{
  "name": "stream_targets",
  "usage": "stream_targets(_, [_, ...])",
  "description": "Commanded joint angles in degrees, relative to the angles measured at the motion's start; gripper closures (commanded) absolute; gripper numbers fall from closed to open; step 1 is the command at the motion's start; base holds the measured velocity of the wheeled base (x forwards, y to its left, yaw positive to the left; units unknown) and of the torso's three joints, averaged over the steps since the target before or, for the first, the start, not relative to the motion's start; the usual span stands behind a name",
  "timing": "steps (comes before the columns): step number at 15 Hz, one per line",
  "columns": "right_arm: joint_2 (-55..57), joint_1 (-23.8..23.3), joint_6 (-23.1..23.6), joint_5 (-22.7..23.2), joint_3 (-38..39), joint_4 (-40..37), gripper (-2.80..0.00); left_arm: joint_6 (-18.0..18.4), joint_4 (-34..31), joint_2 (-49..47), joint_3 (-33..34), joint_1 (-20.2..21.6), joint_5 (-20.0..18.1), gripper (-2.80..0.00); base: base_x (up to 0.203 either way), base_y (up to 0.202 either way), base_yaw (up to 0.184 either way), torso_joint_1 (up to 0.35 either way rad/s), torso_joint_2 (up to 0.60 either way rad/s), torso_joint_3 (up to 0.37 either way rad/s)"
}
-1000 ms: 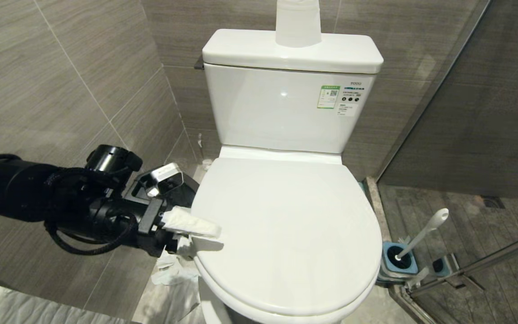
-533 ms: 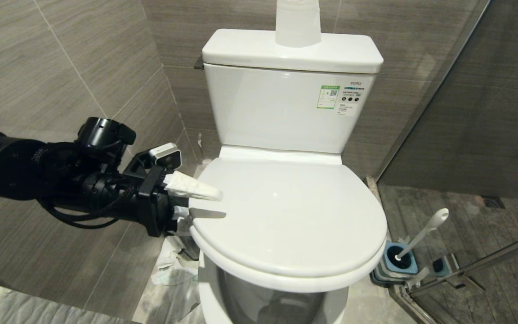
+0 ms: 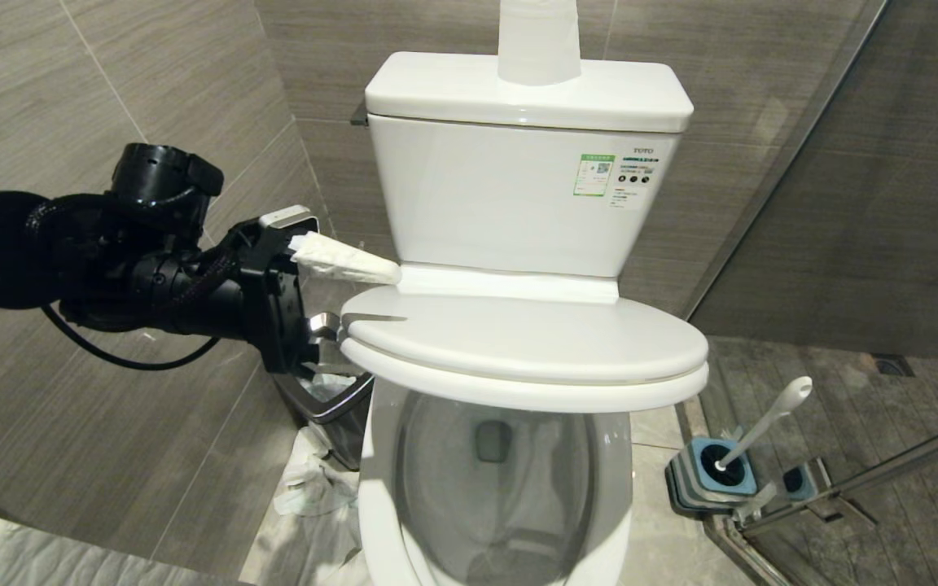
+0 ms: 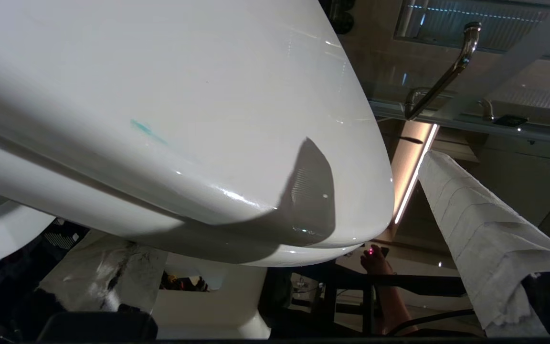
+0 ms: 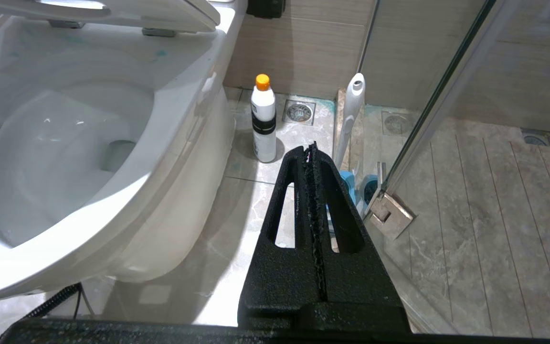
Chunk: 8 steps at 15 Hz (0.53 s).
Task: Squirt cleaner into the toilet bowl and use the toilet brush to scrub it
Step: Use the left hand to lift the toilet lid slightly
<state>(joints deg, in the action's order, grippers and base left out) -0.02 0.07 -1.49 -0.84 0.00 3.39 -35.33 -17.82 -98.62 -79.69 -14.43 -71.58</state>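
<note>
One view only, right wrist, shows clenched right pincer [image 5: 311, 148]; left pincer [image 3: 339, 297] spread.

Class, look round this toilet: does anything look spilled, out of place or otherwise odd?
Yes. Turquoise smears mark the toilet bowl's rim under the raised seat, and a streak stains the lid. Crumpled paper lies on the floor beside the bowl. One finger of the left gripper is wrapped in white tissue.

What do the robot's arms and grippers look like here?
The left arm is matte black with a round black knob and looped black cables. The left gripper has one finger wrapped in white cloth. The right gripper is rough black plastic with slotted fingers.
</note>
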Motion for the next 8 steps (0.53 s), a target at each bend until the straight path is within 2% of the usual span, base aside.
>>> stream_targets(1, [0.0,0.0,0.0,0.0,1.4,0.0,0.00,-0.5,-0.1,0.3,-1.2,0.0,-0.5,-2.80,0.000,0.000,0.000,0.000,0.00,0.000])
stream_targets(4, [0.0,0.0,0.0,0.0,1.4,0.0,0.00,-2.7,-0.1,0.7,-4.4,-0.2,-0.7,-2.80,0.000,0.000,0.000,0.000,0.00,0.000])
stream_targets(8, [0.0,0.0,0.0,0.0,1.4,0.0,0.00,-12.3,0.3,-0.2,-12.1,-1.0,-0.8,-2.80,0.000,0.000,0.000,0.000,0.00,0.000])
